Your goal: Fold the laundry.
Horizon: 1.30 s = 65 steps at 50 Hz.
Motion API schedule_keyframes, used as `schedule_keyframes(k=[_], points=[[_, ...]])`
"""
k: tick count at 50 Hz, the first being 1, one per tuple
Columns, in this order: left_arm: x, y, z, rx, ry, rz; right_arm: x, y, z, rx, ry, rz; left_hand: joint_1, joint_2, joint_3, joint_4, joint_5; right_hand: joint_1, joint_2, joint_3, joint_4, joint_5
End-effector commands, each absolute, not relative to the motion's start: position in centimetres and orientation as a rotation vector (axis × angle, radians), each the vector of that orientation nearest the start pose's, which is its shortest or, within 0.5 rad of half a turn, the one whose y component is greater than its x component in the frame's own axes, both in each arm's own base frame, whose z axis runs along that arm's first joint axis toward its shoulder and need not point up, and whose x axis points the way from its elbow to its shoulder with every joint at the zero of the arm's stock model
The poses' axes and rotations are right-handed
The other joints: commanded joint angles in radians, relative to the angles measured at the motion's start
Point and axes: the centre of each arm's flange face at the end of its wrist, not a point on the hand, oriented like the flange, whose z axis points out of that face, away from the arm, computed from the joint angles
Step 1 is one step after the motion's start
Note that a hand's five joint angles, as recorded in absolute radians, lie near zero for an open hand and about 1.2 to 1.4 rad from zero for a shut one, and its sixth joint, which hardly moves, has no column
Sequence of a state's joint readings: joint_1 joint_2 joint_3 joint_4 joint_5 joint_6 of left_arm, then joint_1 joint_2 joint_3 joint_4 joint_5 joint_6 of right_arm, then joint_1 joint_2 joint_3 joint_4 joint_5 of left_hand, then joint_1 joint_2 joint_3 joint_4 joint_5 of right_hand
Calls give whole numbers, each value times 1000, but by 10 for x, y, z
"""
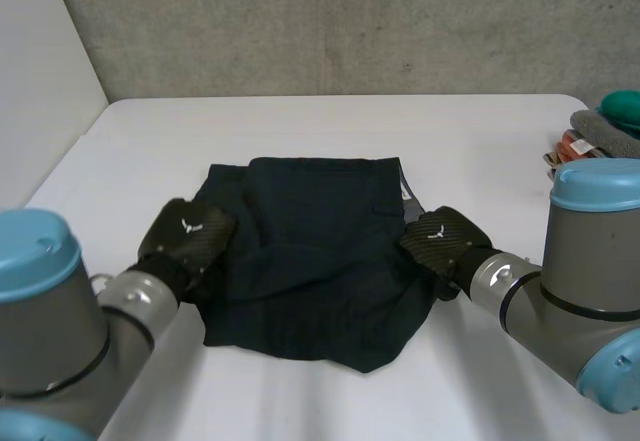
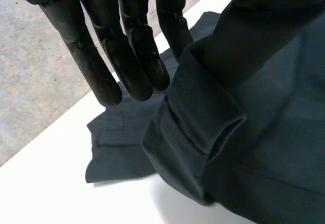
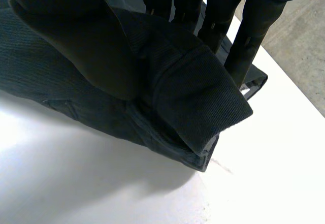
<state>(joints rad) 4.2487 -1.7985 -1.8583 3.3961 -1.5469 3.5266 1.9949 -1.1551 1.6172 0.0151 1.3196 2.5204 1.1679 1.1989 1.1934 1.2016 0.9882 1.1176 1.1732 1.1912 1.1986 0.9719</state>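
A dark navy garment (image 1: 310, 251) lies folded in the middle of the white table (image 1: 300, 121). My left hand (image 1: 188, 236) is on its left edge and my right hand (image 1: 443, 239) on its right edge. In the left wrist view, the left hand (image 2: 127, 66) keeps its fingers straight, and a thick hemmed fold of the garment (image 2: 203, 127) is raised and pinched beside them. In the right wrist view, the right hand (image 3: 223, 16) likewise pinches a lifted hem fold of the garment (image 3: 193, 92) against its straight fingers. Both thumbs show against the cloth.
A pile of folded cloths (image 1: 592, 141) with a green piece (image 1: 622, 109) on top sits at the table's right edge. A concrete wall runs behind the table. Bare tabletop lies in front of and behind the garment.
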Motion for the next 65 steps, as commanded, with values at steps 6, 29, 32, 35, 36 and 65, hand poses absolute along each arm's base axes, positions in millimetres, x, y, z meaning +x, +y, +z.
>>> schedule_keyframes(k=[6,29,32,35,36,65], points=[[-269,-321,160,890,2149,-2033,277,-235,168,-1415,2077,-1728,228,197,203,195,233,279,223,205,198,250],[-243,-260,209,729,2129,-2139,295,-241,154,-1253,2129,-1845,-993,-1024,-1019,-1027,-988,279,223,205,198,250],[-237,-237,207,777,2177,-2125,295,-241,155,-1251,2129,-1848,-993,-1024,-1019,-1027,-988,279,223,205,198,250],[-232,-206,192,864,2304,-2049,295,-241,155,-1249,2129,-1850,-791,-822,-816,-824,-785,279,223,205,198,250],[-231,-193,183,905,2383,-2006,294,-242,156,-1248,2128,-1852,-677,-708,-702,-710,-672,279,223,205,198,250],[-258,-224,125,859,2560,-2024,290,-231,148,-1326,2143,-1819,184,152,158,150,189,279,223,205,198,250]])
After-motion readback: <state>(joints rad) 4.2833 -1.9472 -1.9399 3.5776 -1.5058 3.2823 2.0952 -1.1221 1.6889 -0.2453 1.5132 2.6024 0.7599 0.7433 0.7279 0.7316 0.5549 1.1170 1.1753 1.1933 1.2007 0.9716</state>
